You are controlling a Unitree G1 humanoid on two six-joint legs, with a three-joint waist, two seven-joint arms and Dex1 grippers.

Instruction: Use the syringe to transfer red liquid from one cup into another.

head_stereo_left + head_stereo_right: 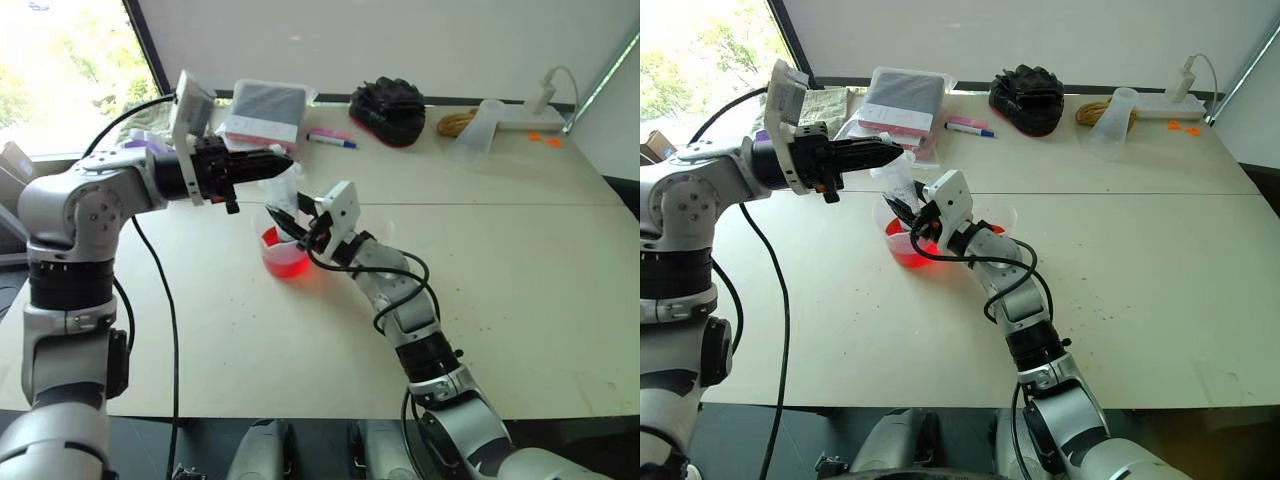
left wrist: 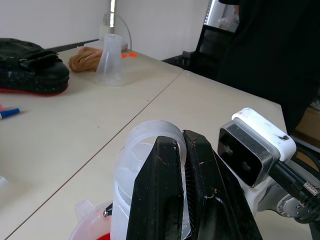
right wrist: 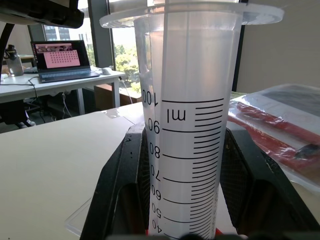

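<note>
Beige tabletop [image 1: 480, 300] under daylight from a window at far left; clutter along the far edge includes a frosted colourless cup [image 1: 1114, 122] and a blue-capped marker pen [image 1: 331, 140]. Right gripper [image 1: 908, 213] is clamped round the barrel of the large clear plastic syringe [image 1: 898, 180] with graduated markings; the syringe stands roughly upright over the larger, wider clear plastic cup [image 1: 902, 243], its lower end hidden by the gripper. Left gripper [image 1: 890, 152], fingers [image 2: 165, 190] pressed together, reaches in level from the left and pinches the white plunger head [image 2: 152, 137] at the syringe top. Judged step: drawing up red liquid [image 1: 285, 255], which pools in the wide cup's bottom. Next move calls for a straight pull on the plunger while the right holds the barrel steady, tip submerged. Barrel above the grip looks uncoloured. The smaller, narrower clear plastic cup [image 1: 998, 216] sits just right of the wide cup.
</note>
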